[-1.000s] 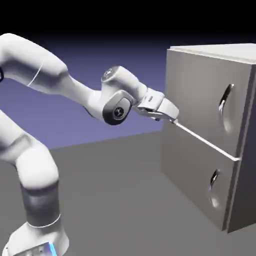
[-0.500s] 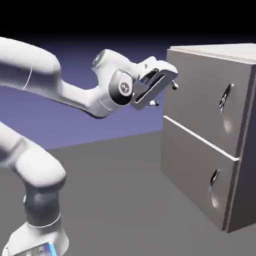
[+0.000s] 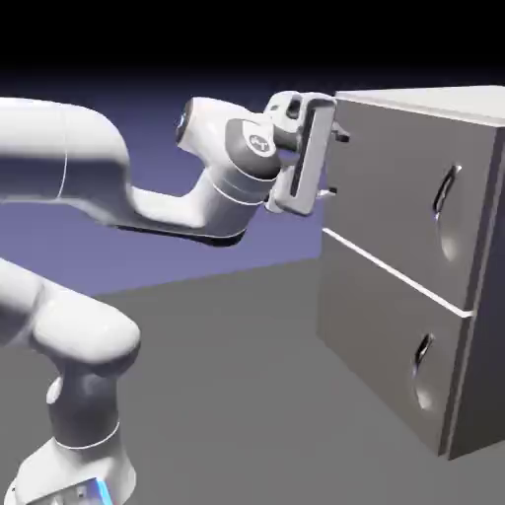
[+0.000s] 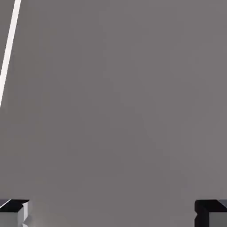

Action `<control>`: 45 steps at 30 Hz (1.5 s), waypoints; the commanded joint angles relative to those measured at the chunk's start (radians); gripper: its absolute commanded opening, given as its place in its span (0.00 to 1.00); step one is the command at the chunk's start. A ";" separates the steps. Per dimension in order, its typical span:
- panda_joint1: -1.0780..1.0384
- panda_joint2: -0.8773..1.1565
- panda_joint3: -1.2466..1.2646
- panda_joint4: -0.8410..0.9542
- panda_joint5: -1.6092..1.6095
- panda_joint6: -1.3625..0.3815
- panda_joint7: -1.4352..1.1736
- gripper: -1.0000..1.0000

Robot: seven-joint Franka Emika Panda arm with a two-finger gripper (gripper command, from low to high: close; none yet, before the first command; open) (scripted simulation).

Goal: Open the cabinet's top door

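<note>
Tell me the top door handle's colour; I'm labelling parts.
Dark, near black, on the grey top door; the handle shows best in the exterior view.

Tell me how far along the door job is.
Nothing is done: the top door sits flush in the cabinet, closed. In hand: the open pincer faces the door's bare left part, holding nothing. Left: reach the handle further right, grip it, pull the door open.

A flat grey table (image 3: pixel 227 395) fills the lower half of the exterior view, meeting the blue-violet backdrop along a slanted edge. The grey cabinet (image 3: pixel 395 325) stands on it at the right of the frame. The robot's base (image 3: pixel 74 478) sits at lower left.
</note>
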 commanded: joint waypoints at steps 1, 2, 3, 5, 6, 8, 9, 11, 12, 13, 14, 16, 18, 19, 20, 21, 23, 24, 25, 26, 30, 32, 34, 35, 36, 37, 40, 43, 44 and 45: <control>0.016 -0.008 -0.019 0.008 -0.044 -0.003 -0.018 0.50; 0.033 -0.016 -0.037 0.015 -0.087 -0.005 -0.036 0.50; 0.049 -0.024 -0.056 0.023 -0.131 -0.008 -0.055 0.50; 0.082 -0.040 -0.094 0.039 -0.218 -0.013 -0.091 0.50; 0.098 -0.048 -0.112 0.046 -0.261 -0.016 -0.109 0.50; 0.131 -0.064 -0.150 0.062 -0.348 -0.021 -0.146 0.50; 0.147 -0.072 -0.168 0.069 -0.391 -0.024 -0.164 0.50; 0.180 -0.088 -0.206 0.085 -0.478 -0.029 -0.200 0.50; 0.197 -0.096 -0.225 0.092 -0.522 -0.032 -0.219 0.50; 0.213 -0.104 -0.243 0.100 -0.565 -0.035 -0.237 0.50; 0.229 -0.112 -0.262 0.108 -0.609 -0.037 -0.255 0.50; 0.262 -0.128 -0.299 0.123 -0.696 -0.043 -0.291 0.50; 0.295 -0.144 -0.337 0.139 -0.783 -0.048 -0.328 0.50; 0.311 -0.152 -0.356 0.146 -0.826 -0.051 -0.346 0.50; 0.328 -0.160 -0.374 0.154 -0.870 -0.053 -0.364 0.50; 0.344 -0.168 -0.393 0.162 -0.913 -0.056 -0.382 0.50; 0.377 -0.184 -0.430 0.177 -1.000 -0.061 -0.419 0.50; 0.393 -0.192 -0.449 0.185 -1.044 -0.064 -0.437 0.50; 0.410 -0.200 -0.468 0.193 -1.087 -0.067 -0.455 0.50; 0.426 -0.208 -0.487 0.200 -1.131 -0.069 -0.473 0.50; 0.478 -0.233 -0.546 0.225 -1.269 -0.078 -0.531 0.50; 0.514 -0.226 -0.564 0.254 -1.271 -0.081 -0.532 0.50; 0.587 -0.213 -0.599 0.313 -1.275 -0.088 -0.532 0.50; 0.623 -0.207 -0.617 0.342 -1.277 -0.092 -0.533 0.50; 0.651 -0.201 -0.631 0.364 -1.279 -0.094 -0.533 0.50; 0.651 -0.201 -0.631 0.364 -1.279 -0.094 -0.533 0.00; 0.578 -0.166 -0.589 0.298 -1.279 -0.137 -0.482 0.00; 0.470 -0.104 -0.518 0.215 -1.278 -0.186 -0.395 0.00; 0.433 -0.081 -0.492 0.191 -1.279 -0.198 -0.363 0.00; 0.397 -0.056 -0.466 0.172 -1.282 -0.207 -0.325 0.00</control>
